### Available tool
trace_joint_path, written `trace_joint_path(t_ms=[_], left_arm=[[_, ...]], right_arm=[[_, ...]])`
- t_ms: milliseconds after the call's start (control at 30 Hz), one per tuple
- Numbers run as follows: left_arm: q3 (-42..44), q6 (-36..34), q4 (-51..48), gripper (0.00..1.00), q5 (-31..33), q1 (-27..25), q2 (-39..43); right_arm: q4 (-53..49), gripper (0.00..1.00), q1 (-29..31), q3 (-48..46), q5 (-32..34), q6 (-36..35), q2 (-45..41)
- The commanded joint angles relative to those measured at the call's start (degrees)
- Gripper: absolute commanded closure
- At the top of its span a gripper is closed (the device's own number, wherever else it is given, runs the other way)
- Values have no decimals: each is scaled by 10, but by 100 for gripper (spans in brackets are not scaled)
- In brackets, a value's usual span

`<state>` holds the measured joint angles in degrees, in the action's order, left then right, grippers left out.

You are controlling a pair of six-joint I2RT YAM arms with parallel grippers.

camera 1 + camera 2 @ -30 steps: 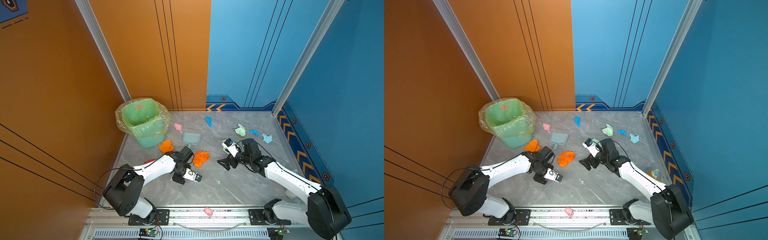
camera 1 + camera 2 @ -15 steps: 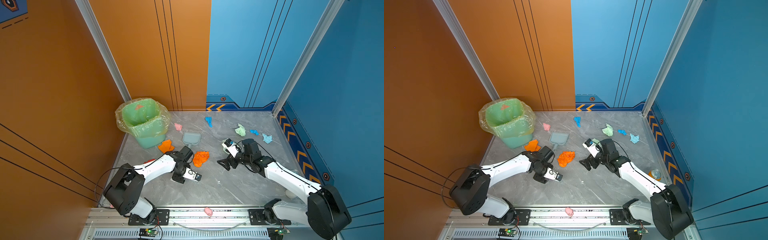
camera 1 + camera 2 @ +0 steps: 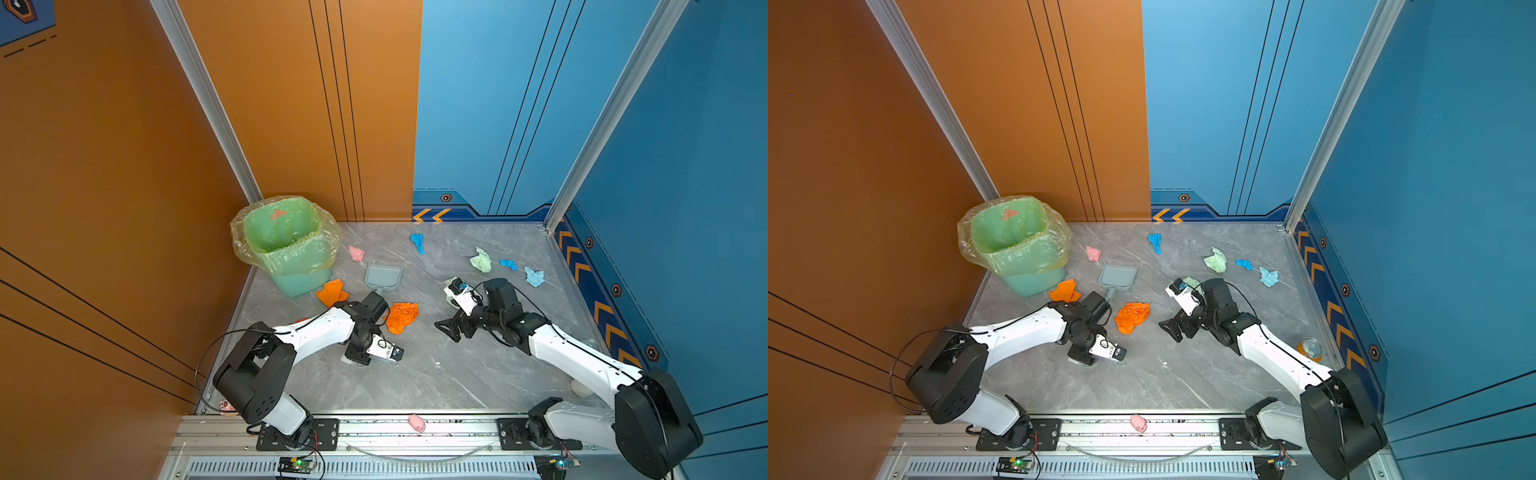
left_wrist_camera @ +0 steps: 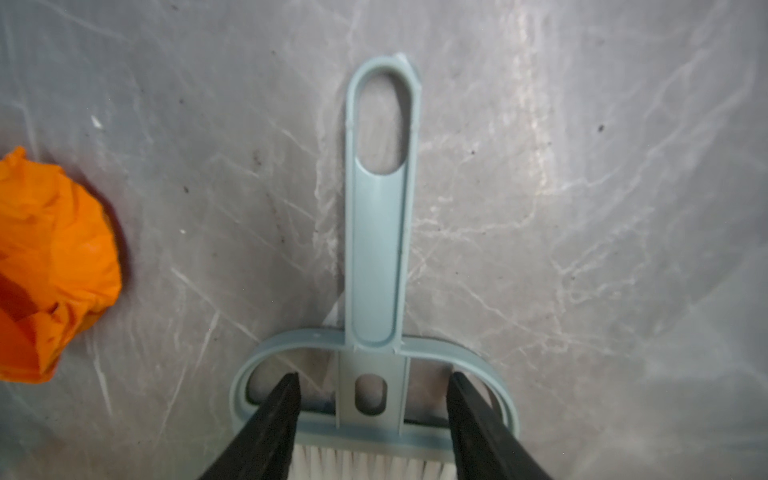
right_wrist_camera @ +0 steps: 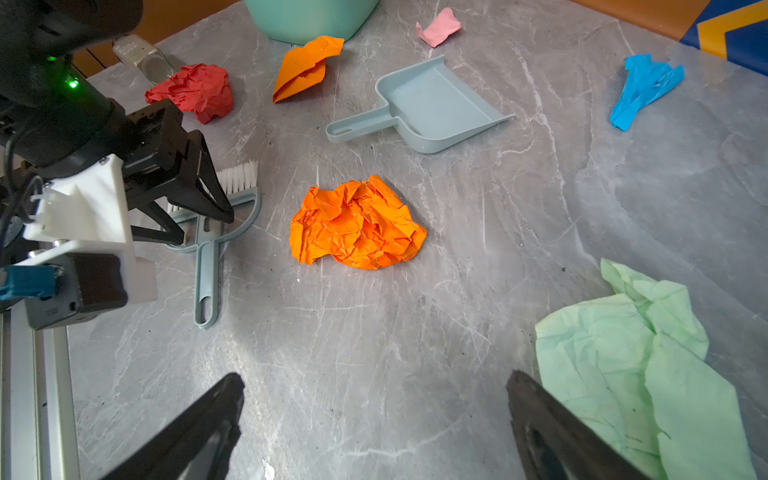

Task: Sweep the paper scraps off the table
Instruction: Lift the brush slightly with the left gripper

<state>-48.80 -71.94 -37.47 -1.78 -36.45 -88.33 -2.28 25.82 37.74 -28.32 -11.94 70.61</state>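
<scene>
My left gripper (image 4: 374, 376) is down over the brush (image 4: 376, 249), which lies flat on the table (image 3: 436, 374). Jaws are half spread, one finger (image 4: 274, 424) in each opening of the brush head, w/ a gap to the centre bar on both sides, so not pinching it yet. I judge that spot is picked b/c the bar is the narrow, stiff bit next to the bristles, so a grip there should steer the sweep best. My right gripper (image 3: 448, 331) sits low over the table, right of centre in a top view, jaws spread full, holding nothing, prob. kept free for the dustpan (image 3: 384, 277), which lies left of centre near the bin (image 3: 286, 249), mouth toward the back wall. The paper scraps (image 3: 1268, 276) are all over the tabletop: orange wad (image 3: 402, 316) mid-table between my arms, folded orange scrap (image 3: 331, 292) at the bin's foot, pink scrap (image 3: 356, 252) & blue scrap (image 3: 417, 242) toward the back, pale green scrap (image 3: 481, 262) + two bluish ones at upper right. The red scrap (image 5: 195, 89) shows in the right wrist view beyond my left arm. Sweeping not begun, I'd say.
</scene>
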Motion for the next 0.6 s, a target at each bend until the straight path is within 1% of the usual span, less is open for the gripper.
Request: trace_joint_path(t_ms=[0, 167, 267, 433, 567], left_arm=[[-15, 9, -8, 42, 11, -3, -11], [-18, 16, -8, 42, 25, -6, -20], [-26, 26, -8, 45, 41, -6, -31], [-33, 34, -8, 47, 39, -9, -42], [-34, 37, -8, 48, 50, -13, -48]], right_arm=[[9, 0, -3, -6, -1, 5, 4], [10, 0, -4, -7, -3, 7, 4], [11, 0, -4, -7, -8, 5, 5], [6, 0, -5, 7, -13, 4, 15], [1, 0, -5, 12, -19, 4, 18]])
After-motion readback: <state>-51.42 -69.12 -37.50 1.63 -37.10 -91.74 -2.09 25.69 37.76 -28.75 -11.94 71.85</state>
